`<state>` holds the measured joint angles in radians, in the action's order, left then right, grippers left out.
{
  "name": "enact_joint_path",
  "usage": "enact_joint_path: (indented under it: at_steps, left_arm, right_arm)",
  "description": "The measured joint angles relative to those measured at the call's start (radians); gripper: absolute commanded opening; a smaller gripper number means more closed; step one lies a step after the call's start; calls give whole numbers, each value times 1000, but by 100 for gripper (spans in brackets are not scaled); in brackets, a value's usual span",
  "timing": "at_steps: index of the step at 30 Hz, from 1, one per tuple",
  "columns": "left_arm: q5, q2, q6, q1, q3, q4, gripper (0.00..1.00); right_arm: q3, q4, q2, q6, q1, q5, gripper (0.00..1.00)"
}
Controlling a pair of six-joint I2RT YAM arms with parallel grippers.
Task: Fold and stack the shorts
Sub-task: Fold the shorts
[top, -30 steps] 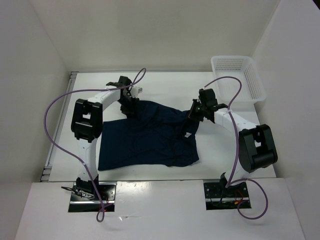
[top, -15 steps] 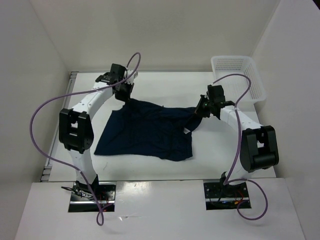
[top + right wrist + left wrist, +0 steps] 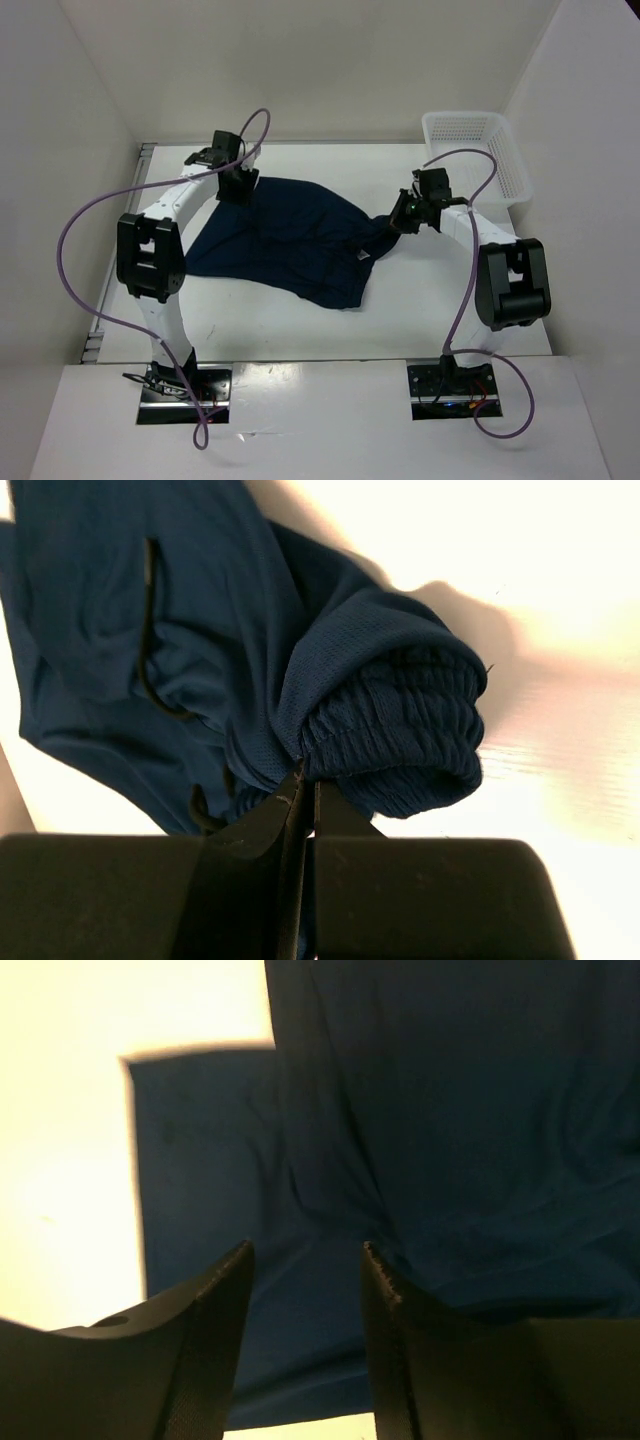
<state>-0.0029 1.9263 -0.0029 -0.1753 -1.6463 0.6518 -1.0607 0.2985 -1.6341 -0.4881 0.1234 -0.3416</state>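
Navy shorts [image 3: 290,235] lie rumpled on worktop [image 3: 300,320], left of white basket [image 3: 480,150]. R gripper [image 3: 300,790], on the side nearer basket: fingers clamped on bunched elastic waistband [image 3: 400,730]. L gripper [image 3: 305,1260], at shorts' corner farthest from basket: fingers apart over the fabric.

A white mesh basket [image 3: 512,160] is being supported at the far right corner of a white table [image 3: 270,322] being enclosed by pale walls [image 3: 300,60].

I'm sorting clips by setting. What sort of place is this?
Likely a robotics lab cell, not a home: left arm and right arm bolted by a white table, bare white walls around it, shorts and a basket on it.
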Motion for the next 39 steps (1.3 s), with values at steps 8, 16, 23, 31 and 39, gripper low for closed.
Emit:
enact_joint_path:
  at_steps: [8,16,23,31,39]
  left_arm:
    - [117,21,0,-2,43,50,53]
    - [304,152,-1,-11,28,144,59]
    - [333,188,-1,-13,5,135,58]
    - [364,188,-2,-14,-17,97,45]
    - [372,228,0,-18,-34,84,5]
  right_arm:
    - [-2,-3,-27,-1,0,-35,4]
    - [-2,-6,-27,-1,0,-40,4]
    - [-2,-6,-27,-1,0,-38,4]
    - [-2,-6,-27,-1,0,-35,4]
    - [-2,-6,-27,-1,0,-35,5]
